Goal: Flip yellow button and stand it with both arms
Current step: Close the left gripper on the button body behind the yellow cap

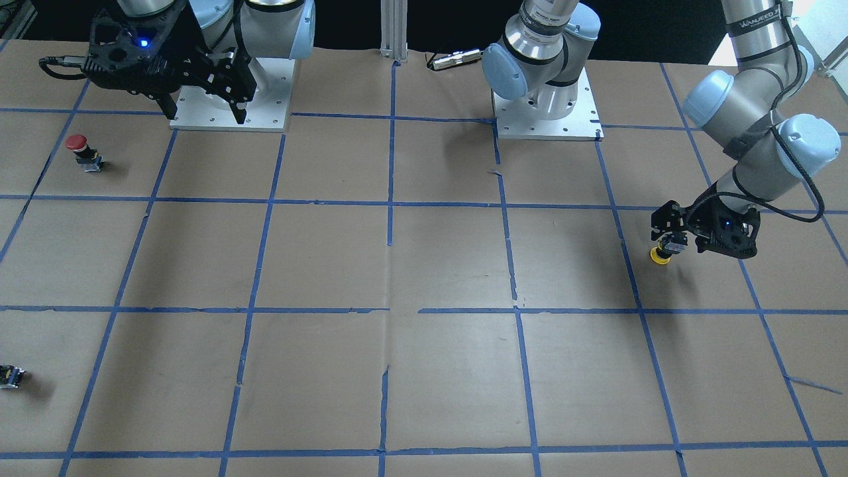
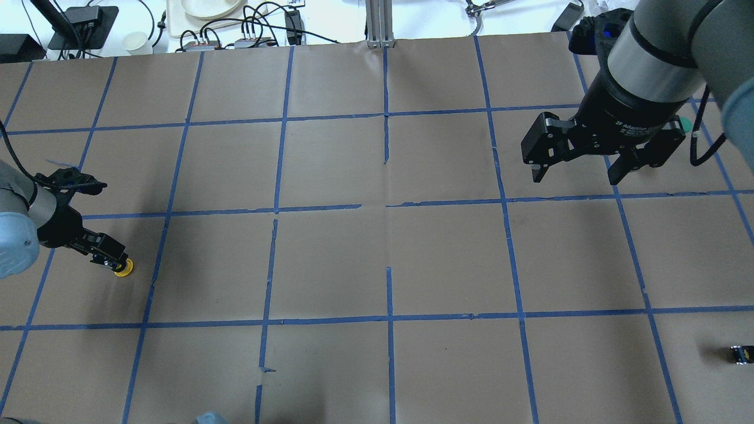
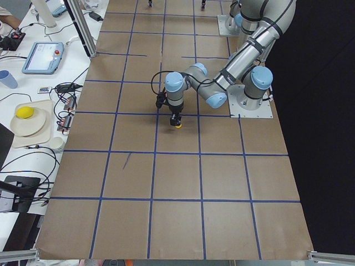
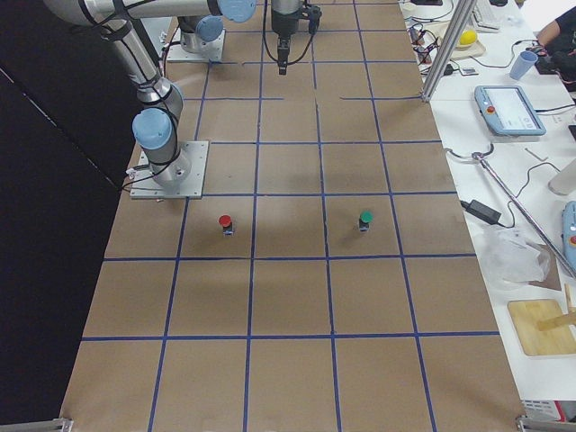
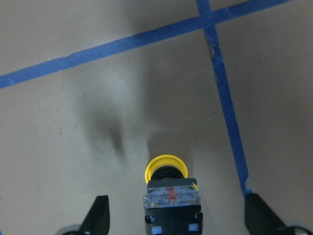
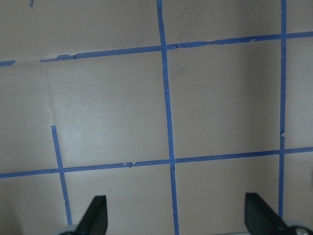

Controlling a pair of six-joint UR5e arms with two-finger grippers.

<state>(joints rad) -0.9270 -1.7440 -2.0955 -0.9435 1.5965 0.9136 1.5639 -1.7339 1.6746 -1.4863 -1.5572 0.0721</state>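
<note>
LEFT fingers (image 5: 100,215) spread wide either side of the yellow button (image 1: 666,252), not gripping it | button cap-down on the table (image 1: 424,265), boxy body up, far out on the robot's left | left gripper (image 5: 176,208) low over it | right gripper (image 2: 576,176) gaping wide, hovering well apart | its collar (image 2: 630,126) reads "2F Adaptive" | strap (image 1: 755,26) on left arm (image 1: 762,152) reads "WANJEED"

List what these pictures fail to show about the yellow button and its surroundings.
Yellow button: the left wrist view's bottom edge cuts off its body; its label is blurred there.
Its tilt: the left gripper covers its body in the front-facing view.
Green-capped button: mostly hidden behind the right gripper in the overhead view.
Green-capped button: cut by the front-facing view's left edge.
</note>
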